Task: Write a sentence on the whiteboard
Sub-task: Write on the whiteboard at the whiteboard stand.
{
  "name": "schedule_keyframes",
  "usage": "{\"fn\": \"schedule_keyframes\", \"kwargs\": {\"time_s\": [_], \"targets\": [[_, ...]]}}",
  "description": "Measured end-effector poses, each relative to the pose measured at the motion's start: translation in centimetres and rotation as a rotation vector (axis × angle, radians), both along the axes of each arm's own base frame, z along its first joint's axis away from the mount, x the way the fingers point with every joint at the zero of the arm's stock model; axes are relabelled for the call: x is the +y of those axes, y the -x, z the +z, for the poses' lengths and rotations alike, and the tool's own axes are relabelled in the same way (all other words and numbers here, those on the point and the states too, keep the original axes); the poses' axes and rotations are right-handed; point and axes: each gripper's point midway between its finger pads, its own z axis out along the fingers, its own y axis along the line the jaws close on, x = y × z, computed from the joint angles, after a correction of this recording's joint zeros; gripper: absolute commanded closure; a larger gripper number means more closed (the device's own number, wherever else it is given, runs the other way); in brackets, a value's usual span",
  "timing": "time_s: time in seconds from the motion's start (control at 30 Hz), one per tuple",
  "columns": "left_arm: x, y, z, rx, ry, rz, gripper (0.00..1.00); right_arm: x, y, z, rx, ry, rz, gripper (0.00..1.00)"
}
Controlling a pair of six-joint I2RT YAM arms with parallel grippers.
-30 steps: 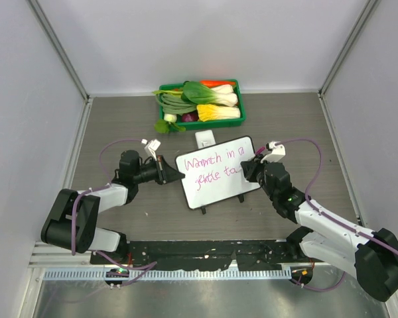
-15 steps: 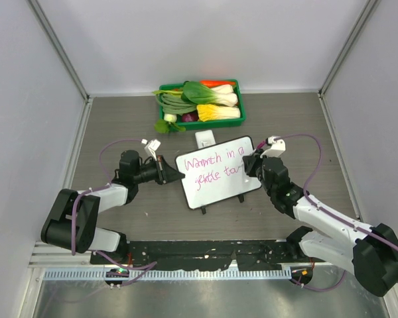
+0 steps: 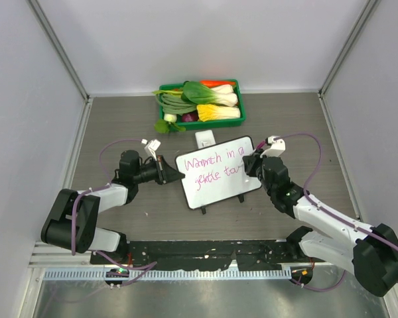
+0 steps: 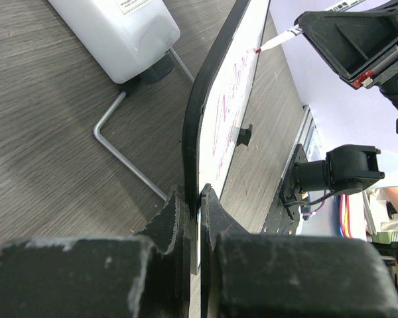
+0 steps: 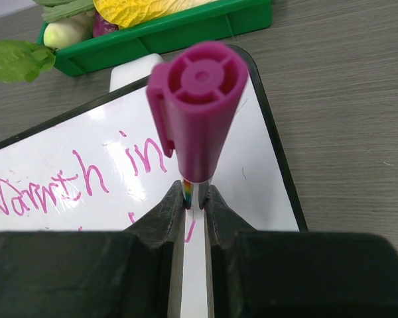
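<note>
While both arms reached inward from the near edge, the whiteboard (image 3: 217,171) sat at the middle of the desk (image 3: 119,126), turned at a slant between them. Its two small black feet pointed toward the arm bases.

Left pincer (image 3: 167,171): closed tight on the left edge of the board. In the left wrist view the two fingers (image 4: 164,222) pinched the thin dark rim between them with no gap showing.

Right pincer (image 3: 251,165): narrow, clamped on a magenta marker (image 5: 198,116). The capped rear end of the marker faced the right wrist camera. From the left wrist view the tip met the board surface near the far right end.

The sentence (image 3: 215,165) ran in pink cursive over two lines. The upper line read "Warmth in a". The lower line began "gentle" and went on with a few more letters that I could not read with certainty. The marker tip was at the right end of the lower line.

Just behind the board's top edge stood a small white box (image 3: 205,138). Further back, near the rear wall, lay a green tray (image 3: 202,124) heaped with vegetables, well apart from the board.
</note>
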Motion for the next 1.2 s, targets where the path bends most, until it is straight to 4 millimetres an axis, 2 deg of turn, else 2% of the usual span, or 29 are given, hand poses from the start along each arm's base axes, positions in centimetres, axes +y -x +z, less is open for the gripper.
{"fn": "schedule_keyframes", "kwargs": {"time_s": [0.83, 0.97, 1.1, 1.2], "targets": [[0.0, 0.0, 0.0, 0.0, 0.0, 0.0, 1.0, -0.3, 1.8, -1.3, 0.049, 0.014, 0.037, 0.99], [0.0, 0.0, 0.0, -0.001, 0.0, 0.0, 1.0, -0.2, 1.8, -0.5, 0.045, 0.009, 0.044, 0.99], [0.0, 0.0, 0.0, 0.0, 0.0, 0.0, 1.0, -0.2, 1.1, 1.0, 0.018, -0.012, 0.038, 0.99], [0.0, 0.0, 0.0, -0.001, 0.0, 0.0, 1.0, -0.6, 0.6, 1.4, 0.009, -0.02, 0.02, 0.99]]}}
